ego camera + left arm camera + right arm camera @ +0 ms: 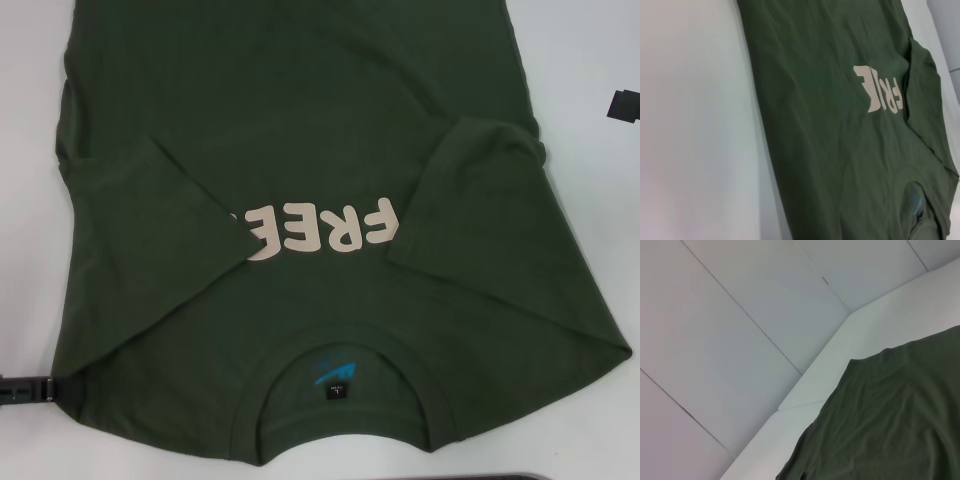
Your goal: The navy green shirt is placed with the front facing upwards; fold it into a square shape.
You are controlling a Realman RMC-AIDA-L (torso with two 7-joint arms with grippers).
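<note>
The navy green shirt (300,130) lies flat on the white table (590,250), front up, with its collar (345,400) at the near edge and the pale letters "FREE" (320,230) partly covered. Both sleeves are folded inward over the chest, one (150,230) on the left and one (480,190) on the right. My left gripper (25,388) shows as a dark tip at the left edge, right beside the shirt's near shoulder. My right gripper (622,105) peeks in at the right edge, apart from the cloth. The left wrist view shows the shirt (830,125) lengthwise; the right wrist view shows one corner of the shirt (890,415).
White table surface surrounds the shirt on the left and right. A dark strip (540,476) runs along the near right bottom edge. In the right wrist view the table's edge (810,390) meets pale wall panels (715,315).
</note>
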